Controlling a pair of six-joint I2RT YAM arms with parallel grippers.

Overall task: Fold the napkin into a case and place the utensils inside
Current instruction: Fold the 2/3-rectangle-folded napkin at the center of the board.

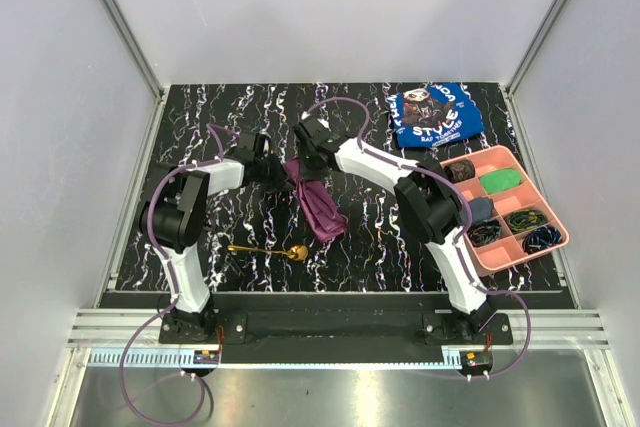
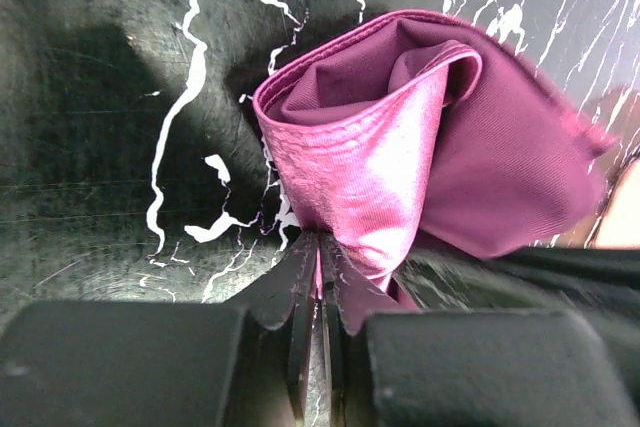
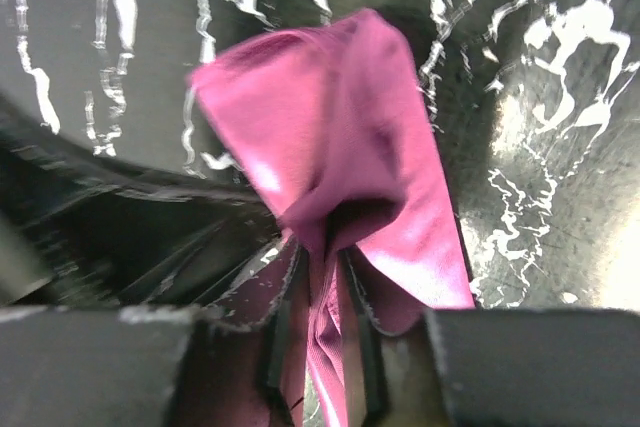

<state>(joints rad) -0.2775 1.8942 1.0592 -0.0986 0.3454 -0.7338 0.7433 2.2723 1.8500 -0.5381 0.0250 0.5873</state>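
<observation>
The plum-purple napkin lies bunched in a narrow strip on the black marbled table, its far end lifted between the two grippers. My left gripper is shut on a folded edge of the napkin, its jaws pinched together on the cloth. My right gripper meets it from the right. Its jaws stand a little apart, and a loose fold of napkin runs between them. The gold spoon lies flat near the front, apart from the napkin and both grippers.
A blue cloth with white lettering lies at the back right. A pink compartment tray holding small items sits along the right edge. White walls close in the table on three sides.
</observation>
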